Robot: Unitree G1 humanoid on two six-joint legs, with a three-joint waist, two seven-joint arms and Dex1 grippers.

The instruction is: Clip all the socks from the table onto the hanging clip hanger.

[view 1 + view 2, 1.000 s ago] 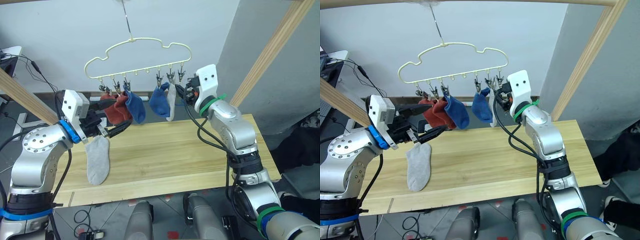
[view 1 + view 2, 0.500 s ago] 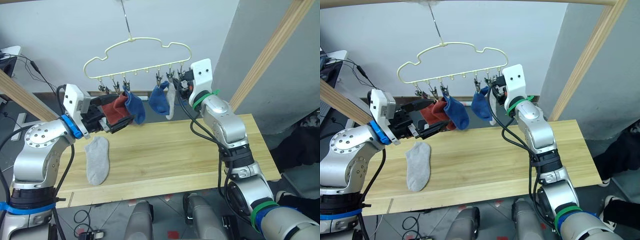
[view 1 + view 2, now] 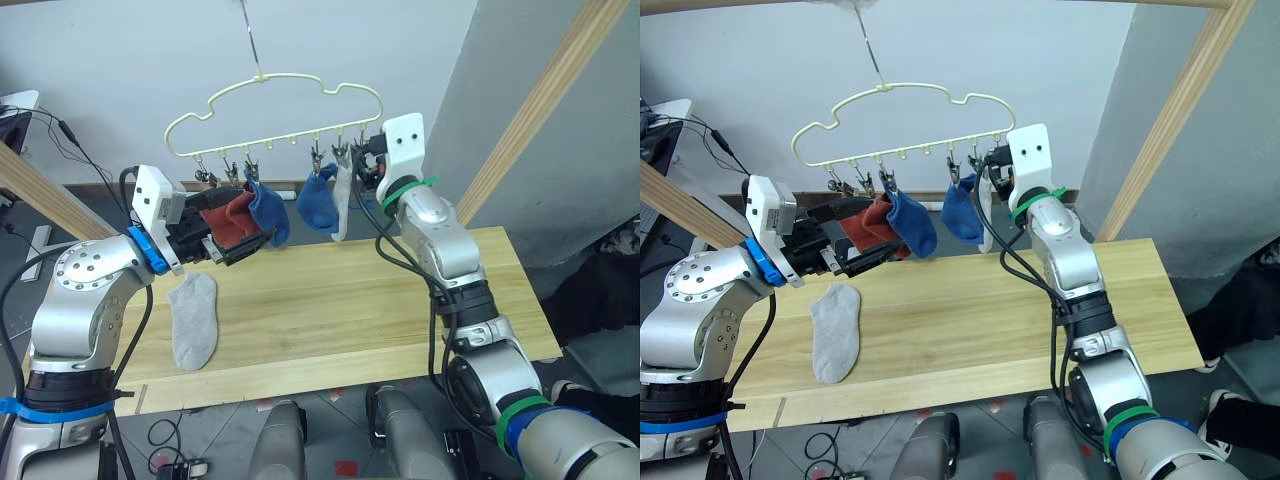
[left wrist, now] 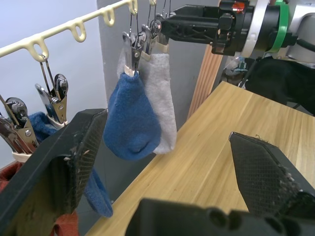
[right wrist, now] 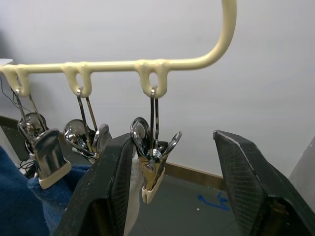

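The pale-yellow clip hanger (image 3: 270,85) hangs over the wooden table (image 3: 350,300). Clipped to its bottom bar are rust red socks (image 3: 232,215), a blue sock (image 3: 270,215), a second blue sock (image 3: 318,205) and a light grey sock (image 3: 342,205). Another grey sock (image 3: 193,320) lies flat on the table's left part. My left gripper (image 3: 245,225) is open and holds nothing, just in front of the red socks and above the lying sock. My right gripper (image 5: 172,137) is open, its fingers on either side of the bar's bare end clip (image 5: 153,169).
A slanted wooden frame pole (image 3: 540,110) rises at the right behind my right arm. Another pole (image 3: 45,195) crosses at the left. Cables (image 3: 70,135) hang by the wall at the far left.
The grey sock that hung just below my left gripper has dropped and now lies flat on the table. My right gripper has moved left to the end clip.
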